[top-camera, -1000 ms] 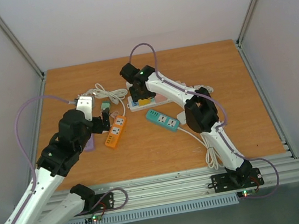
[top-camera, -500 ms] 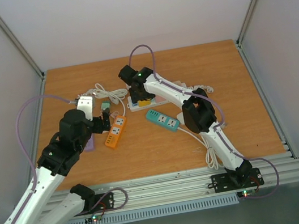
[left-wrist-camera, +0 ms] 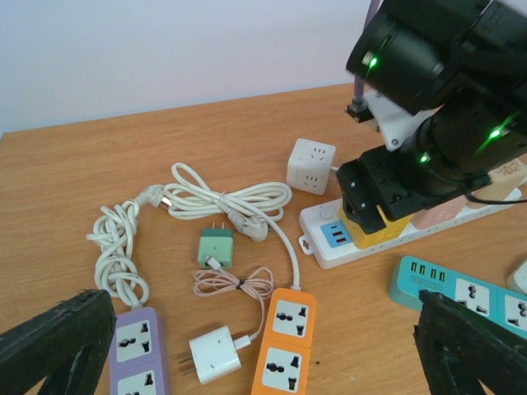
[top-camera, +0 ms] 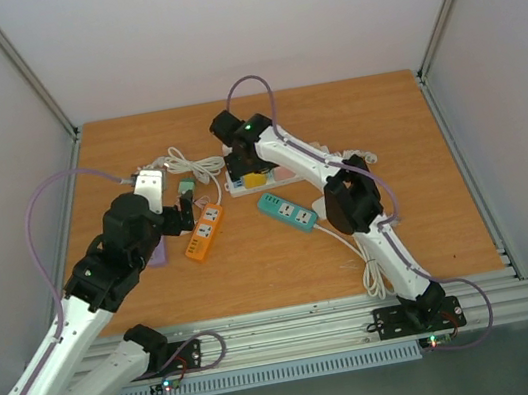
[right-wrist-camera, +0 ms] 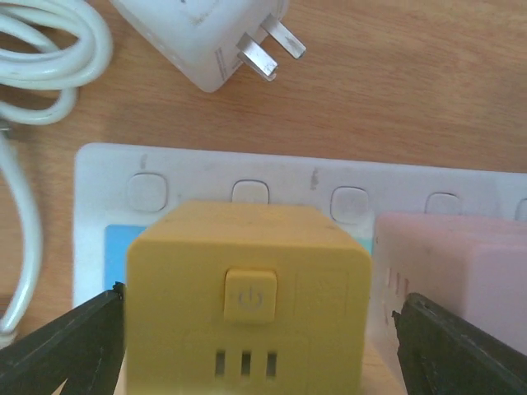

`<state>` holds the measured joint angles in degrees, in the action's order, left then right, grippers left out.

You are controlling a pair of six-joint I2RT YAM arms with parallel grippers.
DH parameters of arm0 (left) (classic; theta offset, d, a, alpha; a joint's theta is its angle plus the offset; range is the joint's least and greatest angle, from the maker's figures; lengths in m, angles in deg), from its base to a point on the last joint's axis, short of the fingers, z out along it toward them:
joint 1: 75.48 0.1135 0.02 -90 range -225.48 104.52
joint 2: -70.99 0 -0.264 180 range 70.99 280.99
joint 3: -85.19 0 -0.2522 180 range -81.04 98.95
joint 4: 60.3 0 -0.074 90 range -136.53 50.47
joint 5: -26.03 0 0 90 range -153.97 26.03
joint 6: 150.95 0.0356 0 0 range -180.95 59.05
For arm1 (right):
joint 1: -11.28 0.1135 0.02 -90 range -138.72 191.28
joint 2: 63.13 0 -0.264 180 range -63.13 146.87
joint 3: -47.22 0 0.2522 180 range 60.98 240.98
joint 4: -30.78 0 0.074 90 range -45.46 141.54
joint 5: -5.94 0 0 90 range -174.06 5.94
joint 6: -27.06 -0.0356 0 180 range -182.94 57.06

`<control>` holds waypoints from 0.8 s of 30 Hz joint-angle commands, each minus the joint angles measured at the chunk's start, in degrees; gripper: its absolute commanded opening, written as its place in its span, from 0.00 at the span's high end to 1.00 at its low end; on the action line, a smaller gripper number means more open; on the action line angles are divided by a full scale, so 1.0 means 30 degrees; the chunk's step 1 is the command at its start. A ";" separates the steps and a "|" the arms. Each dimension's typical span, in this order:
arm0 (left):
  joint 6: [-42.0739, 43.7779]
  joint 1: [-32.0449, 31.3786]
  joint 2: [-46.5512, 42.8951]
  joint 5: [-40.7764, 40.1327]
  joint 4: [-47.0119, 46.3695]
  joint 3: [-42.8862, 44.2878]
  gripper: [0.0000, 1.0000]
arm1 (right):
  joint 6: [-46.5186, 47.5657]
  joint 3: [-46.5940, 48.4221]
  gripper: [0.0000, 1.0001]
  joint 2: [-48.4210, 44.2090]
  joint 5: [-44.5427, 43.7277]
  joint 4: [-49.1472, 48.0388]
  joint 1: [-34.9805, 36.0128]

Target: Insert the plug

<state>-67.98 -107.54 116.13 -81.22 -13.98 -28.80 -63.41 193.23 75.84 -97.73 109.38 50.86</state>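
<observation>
Right gripper (right-wrist-camera: 259, 301) is spread wide astride yellow plug (right-wrist-camera: 247, 239), nothing gripped. One finger (right-wrist-camera: 465, 354) is over pink plug (right-wrist-camera: 461, 263): on closing, pink could be snagged, yellow tilted on strip (right-wrist-camera: 99, 185).

Yellow cube plug (right-wrist-camera: 247, 296) upright on white power strip (right-wrist-camera: 284, 177), button up.

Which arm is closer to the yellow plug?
Right. Its end effector straddles the yellow plug on the white strip; the left end effector hangs back over the orange strip.
</observation>
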 commanded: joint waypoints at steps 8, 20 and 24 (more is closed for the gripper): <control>0.0165 0.0079 -0.0631 0.0312 -0.0874 -0.0244 0.01 | 0.0624 -0.4810 0.12 -0.8164 0.0785 -0.2172 -0.0188; -0.1043 0.0079 -0.1341 0.2239 -0.0811 -0.0219 0.01 | -0.4777 -2.0380 0.12 -1.9335 -0.4070 -0.4511 -0.0847; -0.2727 0.0079 -0.1637 0.3771 -0.0636 -0.0385 0.00 | -0.5989 -2.3043 0.11 -2.0456 -0.2297 -0.4307 -0.2053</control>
<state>-70.95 -107.54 112.61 -75.19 -14.18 -29.01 -74.58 129.40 17.18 -105.97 97.69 47.71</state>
